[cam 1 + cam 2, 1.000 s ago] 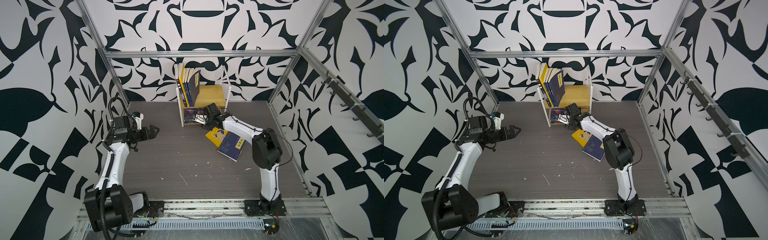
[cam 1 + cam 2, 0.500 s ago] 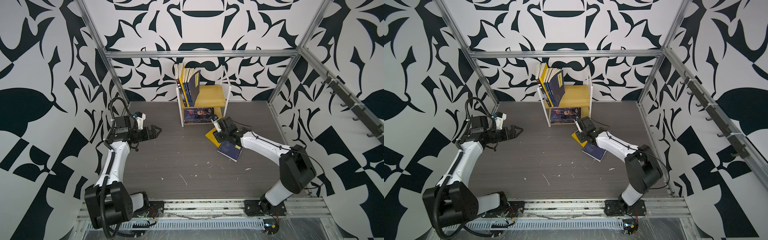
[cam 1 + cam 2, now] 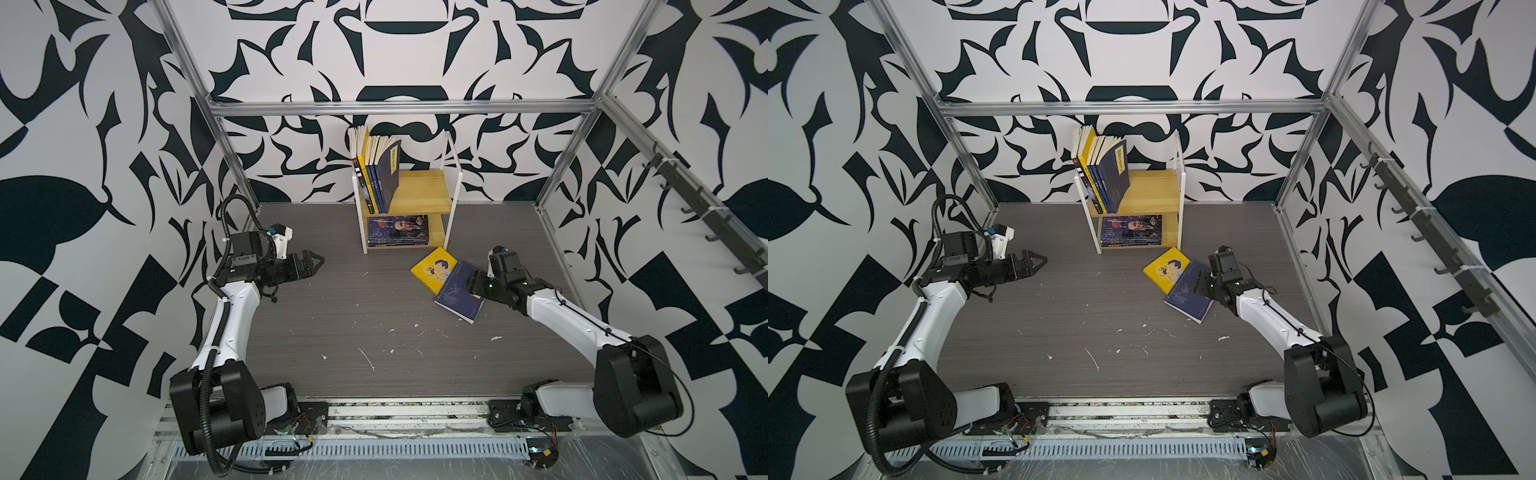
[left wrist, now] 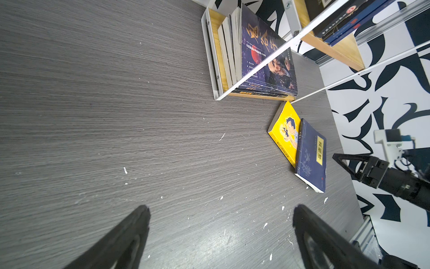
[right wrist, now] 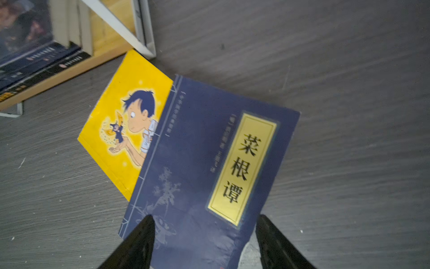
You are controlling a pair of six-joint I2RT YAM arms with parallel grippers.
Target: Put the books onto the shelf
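Observation:
The shelf (image 3: 453, 187) (image 3: 1179, 195) stands at the back middle of the table. Several books (image 3: 380, 174) lean upright on its upper tier, and navy books (image 3: 397, 230) lie on the lower tier. In front of it a yellow book (image 3: 432, 270) (image 5: 125, 130) lies flat, with a navy book with a yellow title strip (image 3: 459, 297) (image 5: 209, 163) overlapping its edge. My right gripper (image 3: 473, 284) (image 5: 204, 223) is open over the navy book's near end and holds nothing. My left gripper (image 3: 318, 264) (image 4: 221, 212) hovers open and empty at the left.
White flecks (image 3: 368, 359) are scattered over the grey table top. Aluminium frame posts (image 3: 559, 174) stand at the back corners. A rail of dark hooks (image 3: 706, 216) runs along the right wall. From the left wrist the shelf (image 4: 210, 58) and both loose books (image 4: 311, 153) show.
My right arm has drawn back from the shelf's lower tier to above the navy book on the table, and its jaws have opened wider. The left arm has barely moved.

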